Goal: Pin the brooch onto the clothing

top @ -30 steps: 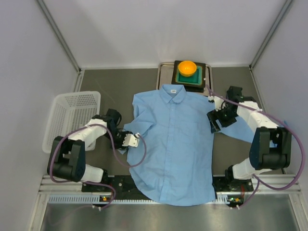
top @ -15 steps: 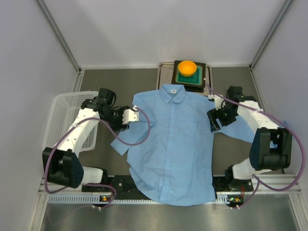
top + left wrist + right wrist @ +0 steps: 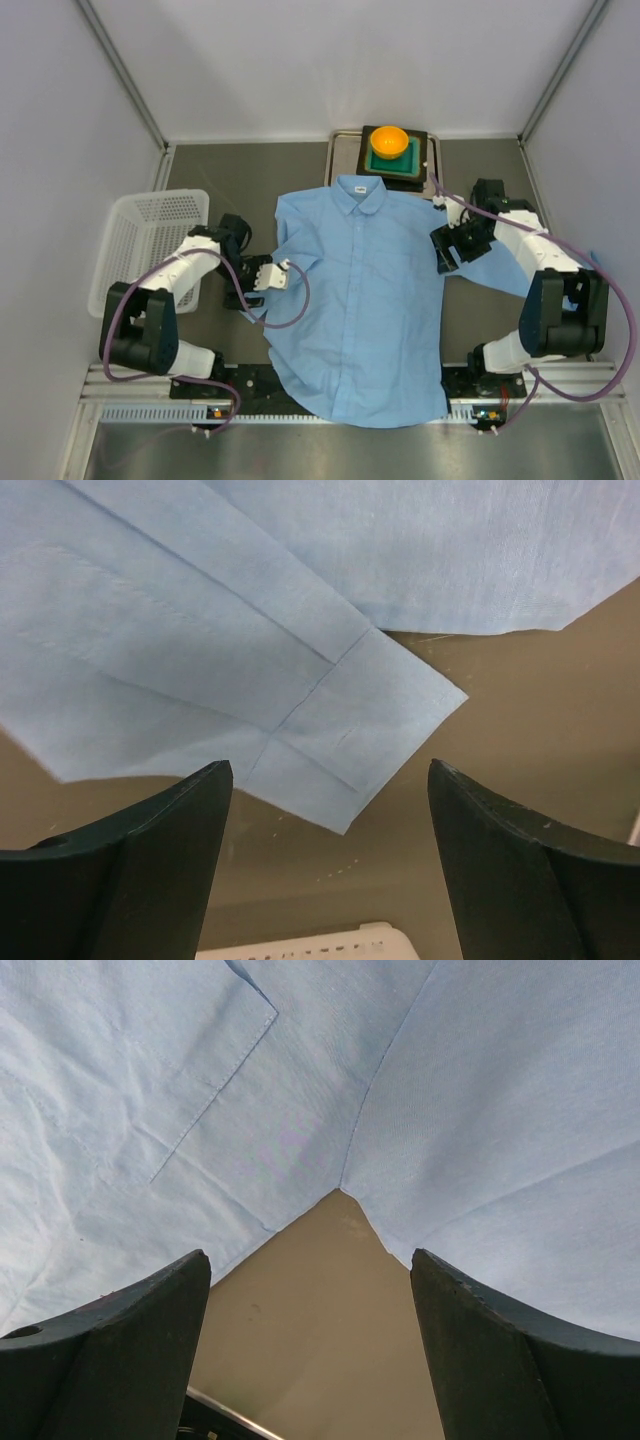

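The clothing (image 3: 365, 300), a light blue button-up shirt, lies flat and front up in the middle of the table, collar toward the back. The brooch is out of view. My left gripper (image 3: 283, 272) hovers at the shirt's left sleeve. Seen from the left wrist, that gripper (image 3: 330, 820) is open and empty, and the sleeve cuff (image 3: 345, 745) lies flat on the table just ahead of its fingertips. My right gripper (image 3: 443, 252) is at the shirt's right side. Through the right wrist camera it (image 3: 310, 1295) stands open and empty over bare table below the armpit notch of the shirt (image 3: 300, 1080).
An orange bowl (image 3: 389, 141) sits on a green block on a tray (image 3: 340, 165) behind the collar. A white mesh basket (image 3: 150, 240) stands at the left, and its rim (image 3: 330, 945) shows just below my left fingers. The right sleeve (image 3: 500, 275) runs under the right arm.
The left arm swung up toward the shirt's shoulder, then came back down to the sleeve, and its jaws now stand wide apart. The right arm has not moved.
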Action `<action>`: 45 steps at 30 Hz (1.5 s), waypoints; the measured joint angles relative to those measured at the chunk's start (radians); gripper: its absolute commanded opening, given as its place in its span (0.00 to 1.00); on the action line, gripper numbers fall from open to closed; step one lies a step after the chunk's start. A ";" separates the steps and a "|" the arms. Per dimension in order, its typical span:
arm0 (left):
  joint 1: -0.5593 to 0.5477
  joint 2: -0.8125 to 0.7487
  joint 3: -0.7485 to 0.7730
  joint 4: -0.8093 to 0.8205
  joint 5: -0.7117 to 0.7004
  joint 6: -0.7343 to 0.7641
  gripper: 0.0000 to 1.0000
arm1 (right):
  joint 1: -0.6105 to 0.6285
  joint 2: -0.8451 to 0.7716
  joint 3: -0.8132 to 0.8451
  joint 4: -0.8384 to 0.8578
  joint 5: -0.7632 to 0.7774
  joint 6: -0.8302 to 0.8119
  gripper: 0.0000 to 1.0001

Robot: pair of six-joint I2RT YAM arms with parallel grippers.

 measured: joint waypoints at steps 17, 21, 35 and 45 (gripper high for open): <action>-0.048 0.039 -0.140 0.206 -0.122 0.076 0.06 | 0.000 0.004 0.000 -0.005 0.004 0.000 0.80; -0.048 0.039 -0.119 0.190 -0.123 0.056 0.00 | 0.000 0.004 0.000 -0.006 0.008 0.000 0.79; 0.265 0.078 0.717 -0.074 0.139 -0.646 0.00 | 0.000 0.003 0.013 -0.011 -0.011 0.000 0.79; 0.404 -0.009 0.786 0.084 -0.322 -1.120 0.00 | 0.000 -0.011 0.013 -0.011 -0.018 -0.002 0.79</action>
